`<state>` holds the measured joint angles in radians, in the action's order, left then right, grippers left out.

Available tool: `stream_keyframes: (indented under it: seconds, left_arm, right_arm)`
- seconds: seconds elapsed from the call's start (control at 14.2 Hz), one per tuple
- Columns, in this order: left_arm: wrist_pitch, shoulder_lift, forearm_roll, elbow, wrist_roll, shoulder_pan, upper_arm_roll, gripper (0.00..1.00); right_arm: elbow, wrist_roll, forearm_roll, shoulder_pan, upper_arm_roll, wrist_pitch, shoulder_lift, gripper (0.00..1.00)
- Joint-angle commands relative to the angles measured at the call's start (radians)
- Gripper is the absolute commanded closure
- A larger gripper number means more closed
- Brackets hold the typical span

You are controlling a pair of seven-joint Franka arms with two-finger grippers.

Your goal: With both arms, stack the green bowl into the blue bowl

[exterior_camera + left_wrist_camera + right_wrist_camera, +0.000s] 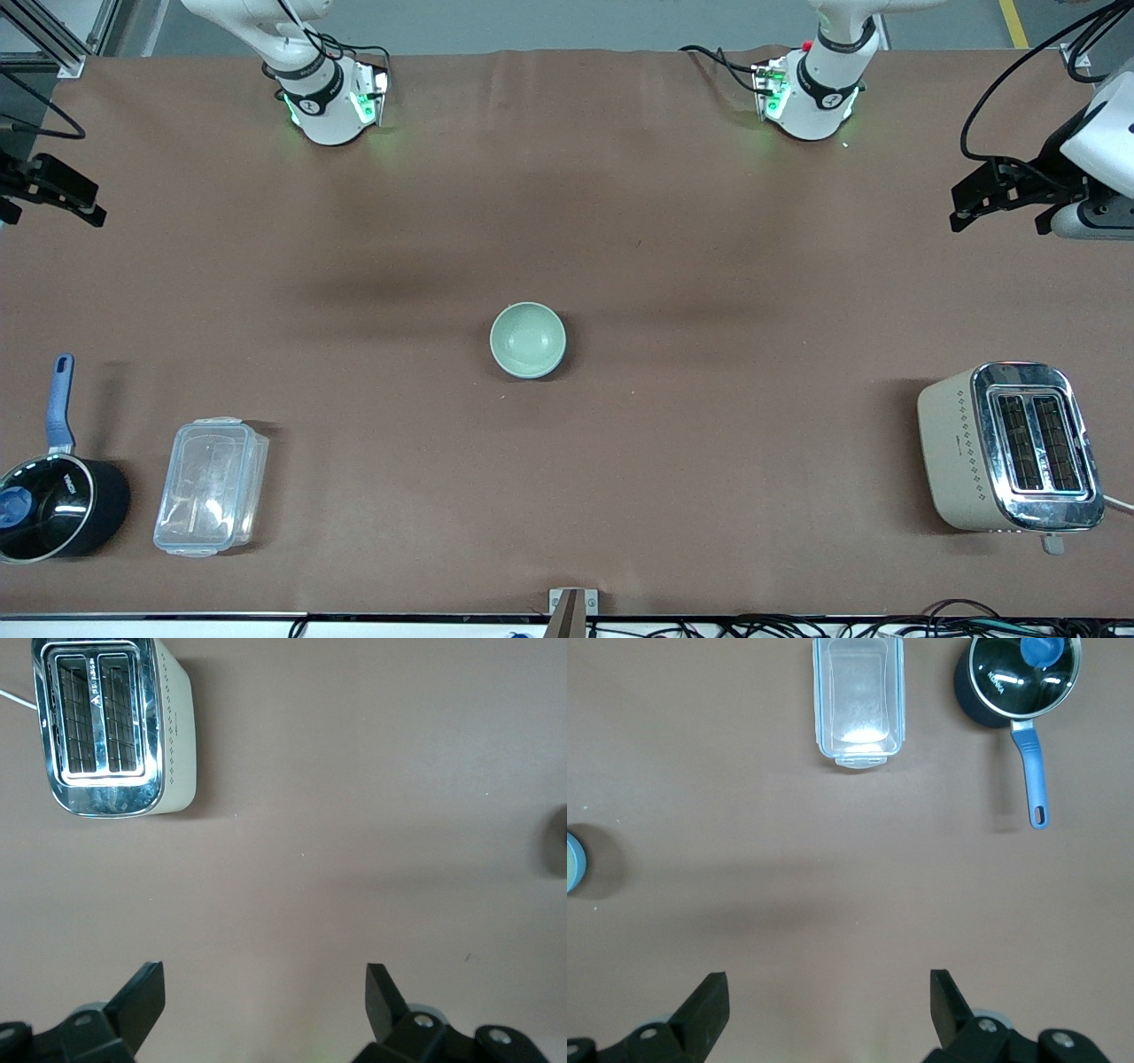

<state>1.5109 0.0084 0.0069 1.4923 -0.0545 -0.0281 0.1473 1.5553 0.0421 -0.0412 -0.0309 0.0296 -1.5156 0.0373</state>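
Front view: a smooth, glossy green bowl [528, 339], round and pale sage, sits mid-table on the matte brown table [673, 266]; in the right wrist view a thin blue rim shows at its edge, consistent with the blue bowl [574, 861] beneath it. Toward the right arm's end lie a black saucepan [55, 505] with a glass lid and blue handle, and a clear rectangular plastic container [211, 486]. Toward the left arm's end stands a cream toaster [1010, 447] with a chromed two-slot top. The left hand [266, 992] hangs released over bare table at its own end, black fingers spread; the right hand [829, 994] likewise, at its end.
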Motion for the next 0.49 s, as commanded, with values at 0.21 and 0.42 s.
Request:
stream_keyframes:
  seconds: [0.21, 0.42]
  left_arm:
    - [-0.026, 0.005, 0.019, -0.012, 0.024, 0.000, 0.002, 0.00]
    - [-0.028, 0.005, 0.019, -0.011, 0.024, 0.002, 0.003, 0.00]
  right_arm:
    - [-0.007, 0.025, 0.024, 0.009, 0.018, 0.008, -0.017, 0.00]
    - [-0.006, 0.028, 0.063, 0.008, 0.019, 0.006, -0.016, 0.00]
